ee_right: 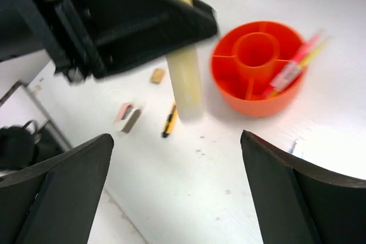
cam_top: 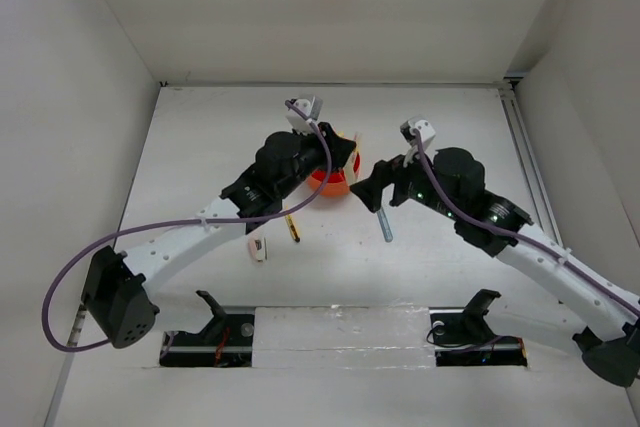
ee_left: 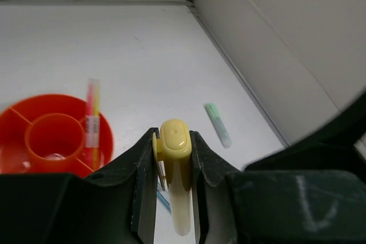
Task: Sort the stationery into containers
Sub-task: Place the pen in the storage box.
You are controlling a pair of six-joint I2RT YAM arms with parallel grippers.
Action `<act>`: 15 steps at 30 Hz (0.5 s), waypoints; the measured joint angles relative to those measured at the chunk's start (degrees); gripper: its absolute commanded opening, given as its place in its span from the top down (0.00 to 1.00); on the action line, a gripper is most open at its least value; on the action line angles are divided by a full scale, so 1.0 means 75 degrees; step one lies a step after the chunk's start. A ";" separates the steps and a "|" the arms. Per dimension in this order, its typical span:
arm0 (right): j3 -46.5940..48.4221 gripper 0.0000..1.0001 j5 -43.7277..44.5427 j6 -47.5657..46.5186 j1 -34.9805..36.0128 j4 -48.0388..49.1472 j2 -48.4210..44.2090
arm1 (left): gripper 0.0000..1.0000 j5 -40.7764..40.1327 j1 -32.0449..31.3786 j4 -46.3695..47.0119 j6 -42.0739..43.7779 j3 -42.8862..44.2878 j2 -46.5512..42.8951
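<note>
We pinch the yellow marker point(ee_left: 176, 164) near one end in the left gripper point(ee_left: 173, 141), its barrel hanging free, so that, we judge, it can be carried to the orange tub point(ee_left: 17, 112) below and to the left of that claw. Our right gripper point(ee_right: 176, 136) stands spread wide facing the marker, touching nothing, leaving the hold to the left.

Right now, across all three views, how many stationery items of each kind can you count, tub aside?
Pens and markers: 6 (yellow marker, pale green marker, grey-blue pen, orange-black pen, plus seemingly a pink pen and a thin yellow pen lying across the orange tub)
Erasers: 2 (tan eraser, pink-white eraser)
Total: 8
</note>
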 measured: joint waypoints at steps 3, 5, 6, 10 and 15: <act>0.0000 0.01 0.0691 -0.0041 -0.0096 -0.0396 -0.0481 | 1.00 -0.0918 0.0090 -0.0108 0.0463 0.0446 0.0370; -0.0003 0.01 0.1014 -0.0093 -0.0236 -0.0667 -0.0810 | 1.00 -0.1574 0.0119 -0.0111 0.0801 0.0892 0.0769; -0.0015 0.01 0.1125 -0.0114 -0.0318 -0.0764 -0.0953 | 1.00 -0.1833 0.0134 -0.0117 0.0956 0.1113 0.0970; -0.0230 0.01 0.1440 -0.0216 -0.0597 -0.1134 -0.1635 | 1.00 -0.2792 0.0187 -0.0061 0.1486 0.2063 0.1999; -0.0405 0.01 0.1553 -0.0286 -0.0723 -0.1649 -0.2087 | 1.00 -0.3896 0.0239 -0.0195 0.1795 0.3316 0.3503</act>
